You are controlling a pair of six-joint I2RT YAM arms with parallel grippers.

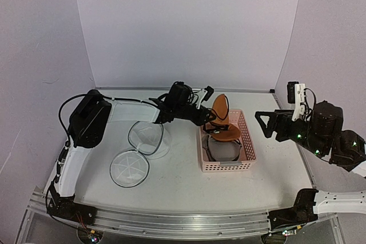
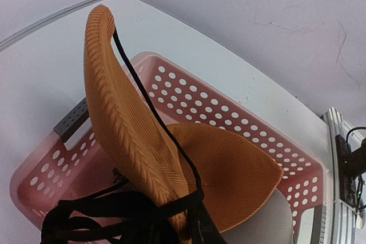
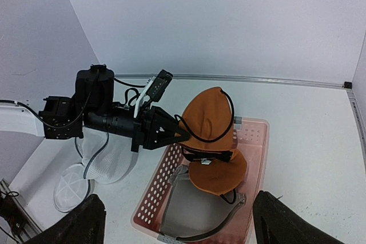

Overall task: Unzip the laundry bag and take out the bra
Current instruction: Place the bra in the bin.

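Observation:
The bra (image 1: pixel 222 119) has orange-brown cups and thin black straps. One cup (image 2: pixel 123 118) stands upright and the other (image 2: pixel 234 167) lies flat inside the pink basket. My left gripper (image 3: pixel 184 135) reaches over the basket's left rim, its fingers pinched together on the bra's black straps at the centre. The laundry bag (image 1: pixel 150 138), white translucent mesh, lies unzipped on the table to the left of the basket, with its round lid (image 1: pixel 129 168) flopped toward the front. My right gripper (image 1: pixel 267 124) hovers open to the right of the basket and holds nothing.
The pink perforated basket (image 1: pixel 227 167) stands at the centre right and also holds a grey garment (image 3: pixel 200 210) under the bra. The white backdrop wall runs along the table's far edge. A metal rail (image 1: pixel 171 221) lines the near edge.

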